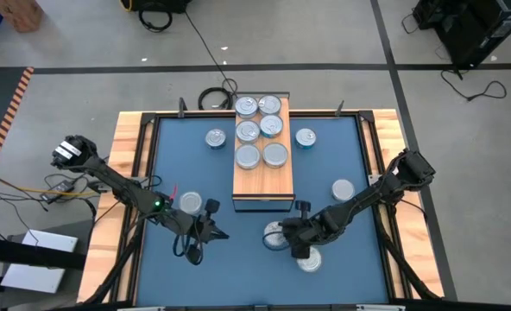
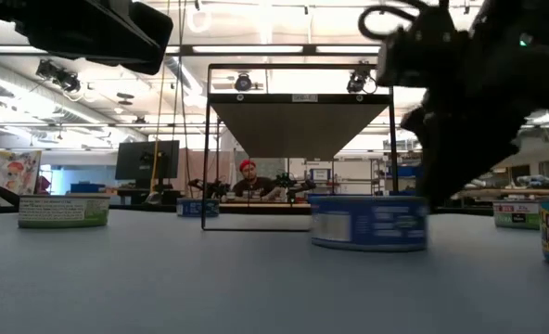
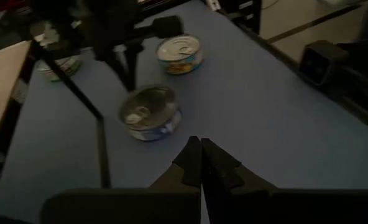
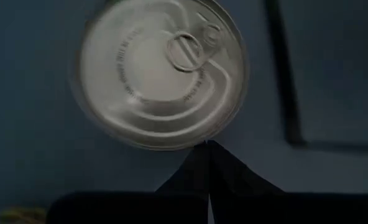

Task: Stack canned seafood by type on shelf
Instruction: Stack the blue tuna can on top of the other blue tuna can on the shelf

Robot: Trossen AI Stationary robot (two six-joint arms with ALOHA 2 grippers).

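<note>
A robotics lab: grey floor with trailing cables, ceiling strip lights, a monitor, and a person seated among benches beyond the blue-matted table

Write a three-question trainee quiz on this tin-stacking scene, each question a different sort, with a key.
1. True or false: the left gripper holds a tin.
2. How many tins rest on the shelf in the high view?
3. Multiple choice: the right gripper hangs over A) the shelf, B) the blue mat near two tins, C) the floor.

Key
1. False; its fingers are shut on nothing.
2. Six.
3. B; its fingers are shut too, holding nothing.
</note>
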